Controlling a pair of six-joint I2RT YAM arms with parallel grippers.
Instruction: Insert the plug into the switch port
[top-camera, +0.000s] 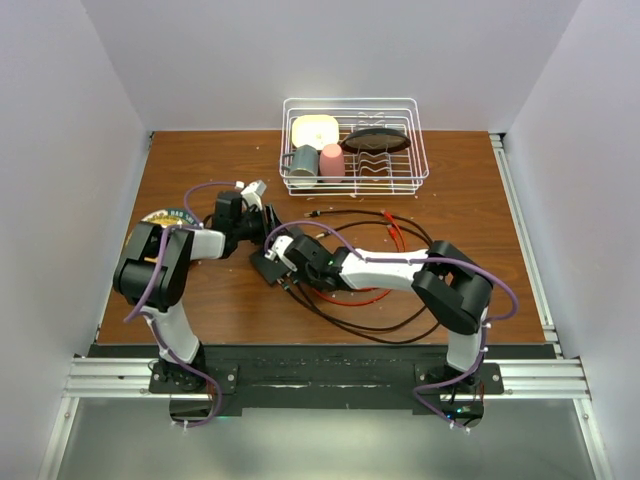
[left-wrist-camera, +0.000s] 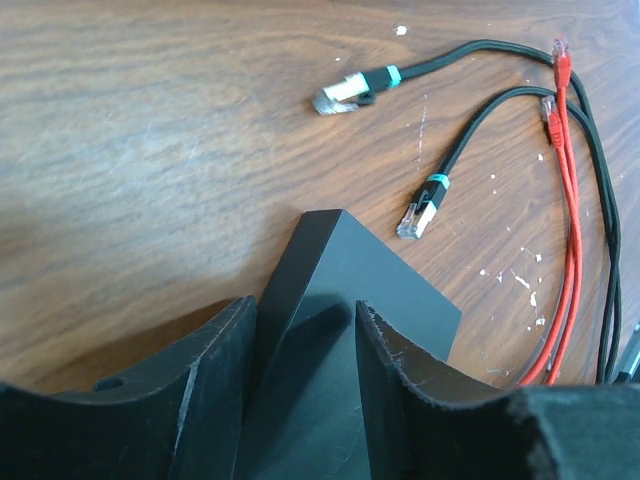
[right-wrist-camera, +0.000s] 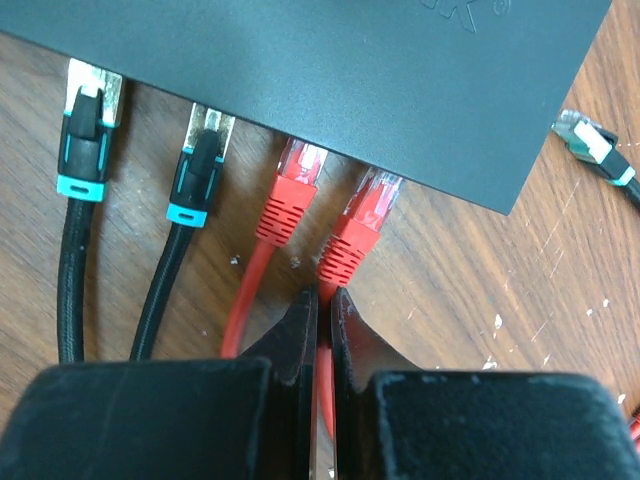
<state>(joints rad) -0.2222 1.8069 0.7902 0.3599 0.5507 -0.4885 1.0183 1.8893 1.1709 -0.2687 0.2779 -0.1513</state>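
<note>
Switch (right-wrist-camera: 350, 70) is lying on the wooden table (right-wrist-camera: 480, 290). Only the right wrist view is showing the right gripper (right-wrist-camera: 325, 300) pinching the red cable (right-wrist-camera: 323, 395) behind the red plug (right-wrist-camera: 365, 210) sitting at a port. Only the left wrist view is showing the left gripper (left-wrist-camera: 305, 303) closing around a switch corner, with loose black plugs (left-wrist-camera: 345, 90) lying beyond.

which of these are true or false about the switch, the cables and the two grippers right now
1. Two black plugs and two red plugs sit at the switch ports. True.
2. The right gripper is shut on a black cable. False: it pinches the red cable.
3. The left gripper holds the switch between its fingers. False: they are still closing around it.
4. The dish rack is empty. False: it holds a pink cup and a grey mug, among other things.
5. No plug lies loose on the table. False: two loose black plugs lie beside the switch.
</note>
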